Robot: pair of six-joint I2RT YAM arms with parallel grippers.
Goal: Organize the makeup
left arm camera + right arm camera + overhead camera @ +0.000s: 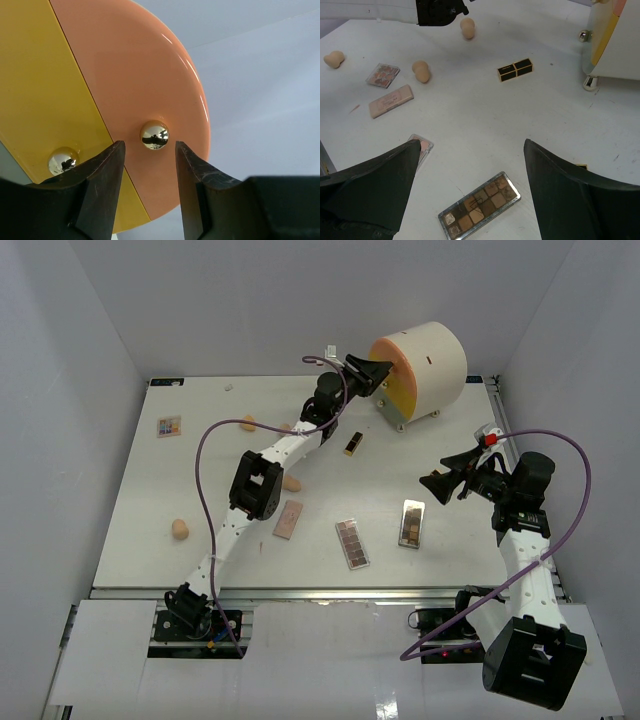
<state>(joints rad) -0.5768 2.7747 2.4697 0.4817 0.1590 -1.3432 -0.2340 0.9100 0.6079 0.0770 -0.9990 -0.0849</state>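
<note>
My left gripper [375,370] is open at the front of the big cream cylinder [425,360]. In the left wrist view its open jaws [150,145] stand either side of a gold ball knob [154,135] on the peach drawer front [135,85], not touching it. My right gripper [440,485] is open and empty above the table. In its wrist view [472,142] it hovers over a brown eyeshadow palette [480,205]. Two brown palettes [351,543] [411,522], a pink palette [288,519], a black-and-gold lipstick [353,444] and peach sponges [179,529] [291,483] lie scattered.
A second gold knob [63,160] sits on the yellow drawer front [45,100]. A small palette [169,427] lies far left, and another sponge [248,423] lies beside the left arm. The cylinder's foot [590,82] stands at the right of the right wrist view. White walls enclose the table.
</note>
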